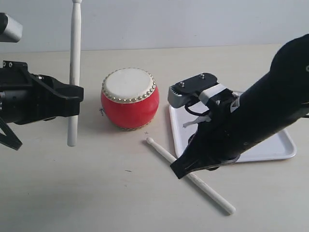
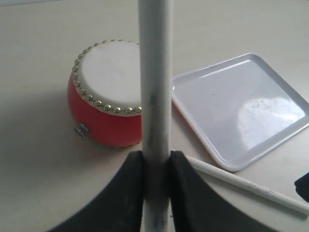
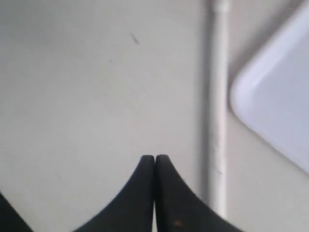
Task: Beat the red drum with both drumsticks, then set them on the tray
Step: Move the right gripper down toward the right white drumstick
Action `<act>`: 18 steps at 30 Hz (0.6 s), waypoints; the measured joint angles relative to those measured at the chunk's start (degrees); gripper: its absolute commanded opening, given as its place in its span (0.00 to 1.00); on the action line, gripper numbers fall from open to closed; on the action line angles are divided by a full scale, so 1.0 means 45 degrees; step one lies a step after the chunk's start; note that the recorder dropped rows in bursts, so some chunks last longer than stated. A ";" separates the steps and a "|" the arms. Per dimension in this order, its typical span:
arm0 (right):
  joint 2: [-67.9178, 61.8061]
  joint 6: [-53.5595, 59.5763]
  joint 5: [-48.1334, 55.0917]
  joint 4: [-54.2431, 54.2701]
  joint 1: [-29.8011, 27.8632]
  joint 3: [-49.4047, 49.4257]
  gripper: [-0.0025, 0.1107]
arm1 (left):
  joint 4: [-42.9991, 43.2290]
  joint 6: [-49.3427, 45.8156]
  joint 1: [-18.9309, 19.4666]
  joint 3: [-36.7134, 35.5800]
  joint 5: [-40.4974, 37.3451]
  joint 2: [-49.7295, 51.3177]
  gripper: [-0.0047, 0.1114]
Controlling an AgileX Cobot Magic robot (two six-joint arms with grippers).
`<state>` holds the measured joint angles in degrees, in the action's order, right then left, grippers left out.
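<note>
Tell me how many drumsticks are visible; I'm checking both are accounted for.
2. One drumstick stands upright in the left gripper, beside the red drum. The other drumstick lies on the table near the tray, ungripped, partly under the right arm. None seems hidden.

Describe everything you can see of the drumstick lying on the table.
The loose drumstick is a slim, pale cream rod, wood by its look, with a small rounded tip pointing toward the red drum. It lies flat on the table, diagonal, just off the tray corner. The shut right pincer is beside it, gripping nothing.
</note>
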<state>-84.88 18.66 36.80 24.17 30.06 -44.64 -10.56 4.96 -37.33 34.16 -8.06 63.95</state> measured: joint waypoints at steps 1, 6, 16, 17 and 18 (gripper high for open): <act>-0.0026 -0.1135 0.0291 -0.1152 0.0165 -0.0221 0.05 | 0.0000 0.0000 0.0000 0.0000 0.0000 0.0000 0.04; -0.0772 -0.3153 0.1298 -0.3390 0.1007 -0.0944 0.20 | 0.0000 0.0000 0.0000 0.0000 0.0000 0.0000 0.04; -0.3491 -0.3435 0.1477 -0.4261 0.1298 -0.1783 0.32 | 0.0000 0.0000 0.0000 0.0000 -0.0051 0.0000 0.04; -0.3647 -0.3435 0.1477 -0.4450 0.1298 -0.1796 0.32 | 0.0000 0.0000 0.0000 0.0000 -0.0051 0.0000 0.04; -0.3737 -0.3435 0.1477 -0.4628 0.1298 -0.1796 0.32 | 0.0000 0.0000 0.0000 0.0000 -0.0076 0.0000 0.04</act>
<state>-101.70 3.20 43.45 3.35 35.90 -52.72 -10.56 4.96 -37.33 34.16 -8.40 63.95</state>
